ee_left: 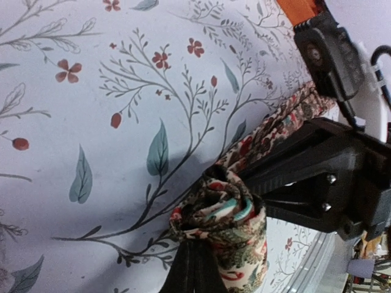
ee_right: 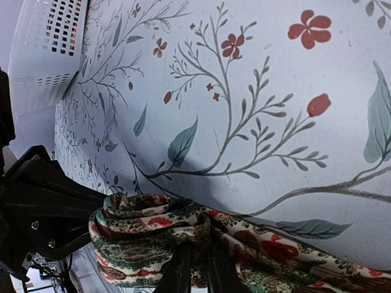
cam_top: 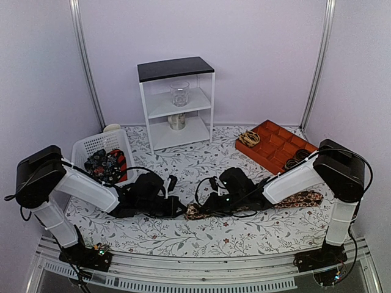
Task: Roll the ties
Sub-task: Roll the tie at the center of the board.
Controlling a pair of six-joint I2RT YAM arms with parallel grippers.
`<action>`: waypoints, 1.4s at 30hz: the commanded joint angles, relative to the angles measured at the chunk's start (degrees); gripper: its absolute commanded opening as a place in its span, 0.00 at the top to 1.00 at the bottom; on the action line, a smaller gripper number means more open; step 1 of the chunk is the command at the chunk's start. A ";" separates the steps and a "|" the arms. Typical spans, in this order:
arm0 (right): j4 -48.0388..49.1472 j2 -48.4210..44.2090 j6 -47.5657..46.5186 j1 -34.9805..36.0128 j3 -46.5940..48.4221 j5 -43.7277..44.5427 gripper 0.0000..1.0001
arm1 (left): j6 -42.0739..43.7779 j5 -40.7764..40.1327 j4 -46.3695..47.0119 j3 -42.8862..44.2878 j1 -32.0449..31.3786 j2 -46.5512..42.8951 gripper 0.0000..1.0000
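Observation:
One of the ties, a brown paisley one with red and cream [cam_top: 305, 199], lies across the flowered table towards the right. Its left end is wound into a small loose roll [ee_left: 226, 213], which the right wrist view shows too [ee_right: 153, 226]. My left gripper [ee_left: 194, 244] is shut on nothing, its fingertips against the roll's side; in the top view it sits mid-table [cam_top: 180, 209]. My right gripper [ee_right: 197, 247] faces it, its fingers almost together at the fabric beside the roll; from above it is close by [cam_top: 204, 204]. Further dark ties [cam_top: 105, 165] lie in a white basket.
The white basket [cam_top: 85, 146] stands at the back left. An orange compartment tray [cam_top: 278, 143] at the back right holds rolled ties [cam_top: 247, 139]. A white shelf unit [cam_top: 177, 101] at the back carries a glass [cam_top: 179, 93] and a can [cam_top: 177, 121].

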 commanded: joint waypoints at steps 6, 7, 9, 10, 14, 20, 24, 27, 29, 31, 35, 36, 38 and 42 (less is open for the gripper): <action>-2.74 -0.83 -0.43 -0.30 -2.44 0.83 0.88 | -3.27 1.86 5.03 -0.56 -0.80 -2.24 1.00; -2.54 -0.75 -0.27 -0.47 -2.48 0.75 0.88 | -3.60 0.81 3.22 -0.42 -0.80 -2.35 1.00; -2.36 -0.32 -0.12 -0.59 -2.65 0.59 0.88 | -4.25 -1.75 -2.45 -0.57 -0.80 -3.26 1.00; -2.21 -0.12 0.01 -0.61 -2.61 0.50 0.88 | -4.56 -3.08 -4.76 -0.92 -0.80 -3.99 1.00; -2.08 0.49 0.46 -0.61 -2.59 0.04 0.89 | -4.08 -7.54 -13.14 -1.84 -1.36 -7.04 1.00; -2.06 0.61 0.38 -0.76 -2.58 0.35 0.89 | -3.65 -5.01 -12.95 -1.34 -2.83 -3.55 1.00; -2.24 0.39 0.22 -0.77 -2.48 0.39 0.89 | -3.58 -3.49 -11.24 0.45 -3.54 0.43 1.00; -2.24 0.18 0.21 -0.86 -2.73 0.47 0.89 | -3.78 -3.13 -9.18 1.44 -3.55 2.66 1.00; -2.20 -0.16 0.20 -0.81 -2.93 0.58 0.89 | -4.45 -2.39 -6.29 0.90 -3.53 3.27 1.00; -2.15 -0.57 0.20 -0.89 -3.04 0.78 0.88 | -5.45 -1.41 -2.70 -0.35 -3.32 3.01 1.00; -2.15 -1.38 0.05 -1.23 -3.23 1.09 0.85 | -5.61 -0.09 2.51 -0.61 -2.96 2.61 1.00; -2.15 -1.63 -0.14 -1.23 -3.18 1.09 0.84 | -5.55 0.39 3.13 -0.05 -2.87 2.93 1.00; -2.13 -1.95 -0.24 -1.21 -3.03 1.08 0.83 | -5.00 1.47 3.38 1.48 -2.87 3.79 1.00; -2.20 -3.03 -0.82 -1.32 -3.09 1.39 0.83 | -4.82 1.69 1.99 3.28 -2.91 4.48 1.00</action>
